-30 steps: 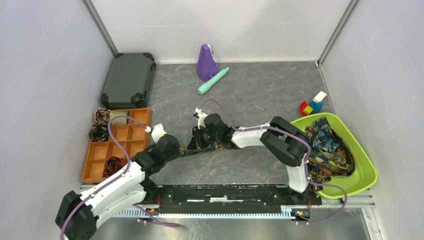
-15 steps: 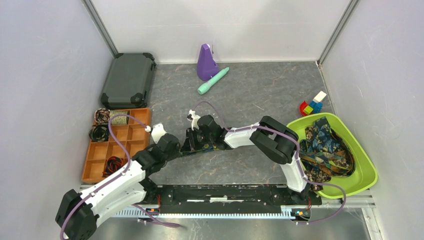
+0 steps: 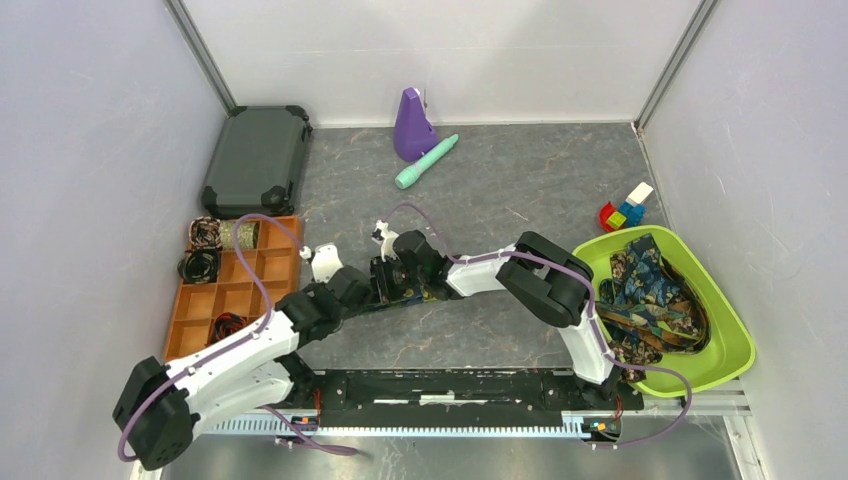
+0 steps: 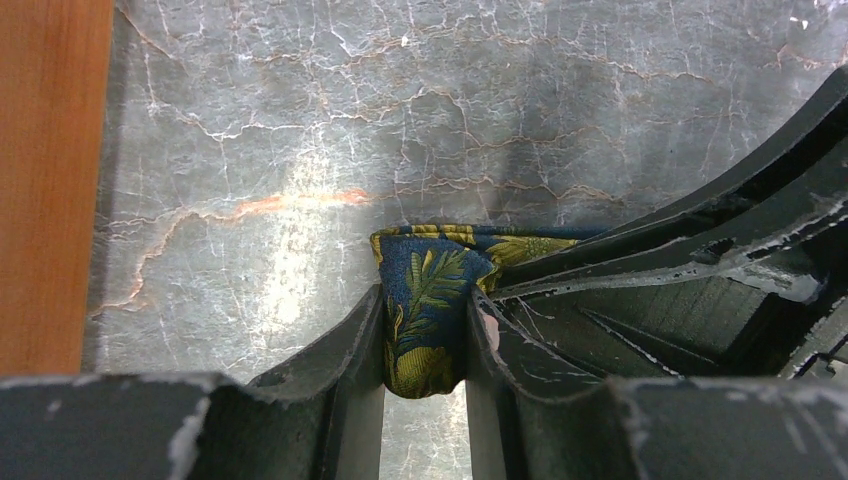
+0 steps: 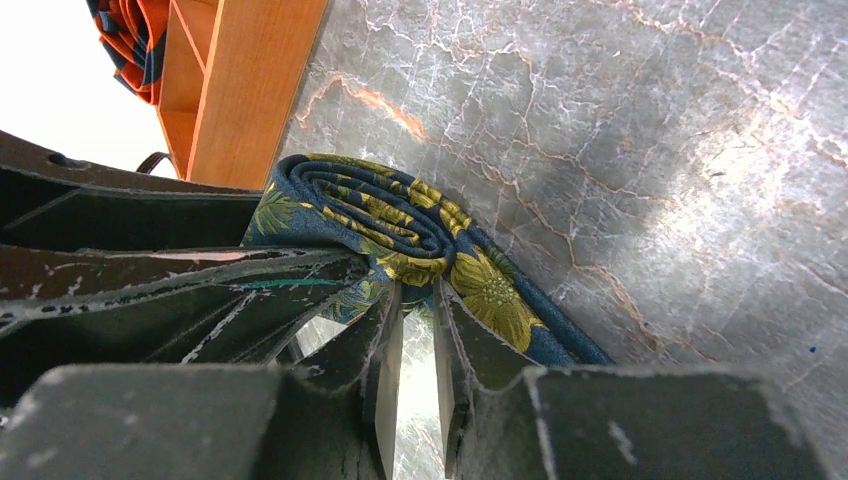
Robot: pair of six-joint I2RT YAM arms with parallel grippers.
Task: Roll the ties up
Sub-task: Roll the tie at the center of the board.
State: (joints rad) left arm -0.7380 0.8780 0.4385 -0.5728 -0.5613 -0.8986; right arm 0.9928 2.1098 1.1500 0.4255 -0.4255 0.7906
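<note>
**Claws closed in on a half-rolled tie**

Over the last second the right claw is brought in until it sits just beside the left claw. The flat strip formerly stretched along the worktop between and past the two claws still lies there in part. From this it is judged that the rolling of this tie is under way, with a tail still left to be wound in.

The left claw is seen grasping a fold of the navy, gold-leafed fabric between its fingers. The right claw is clenched almost shut, with the edge of the coil nipped at its tips.

From above, the tie is nearly hidden beneath the two claws. Only the right wrist view reveals the coil: several tight layers just ahead of the right claw's tips, with a tail running off beside that claw. In that view the orange tray is shown beyond the coil. Only the overhead view shows the loose ties heaped in the green bin, well to the right of the right claw.
</note>
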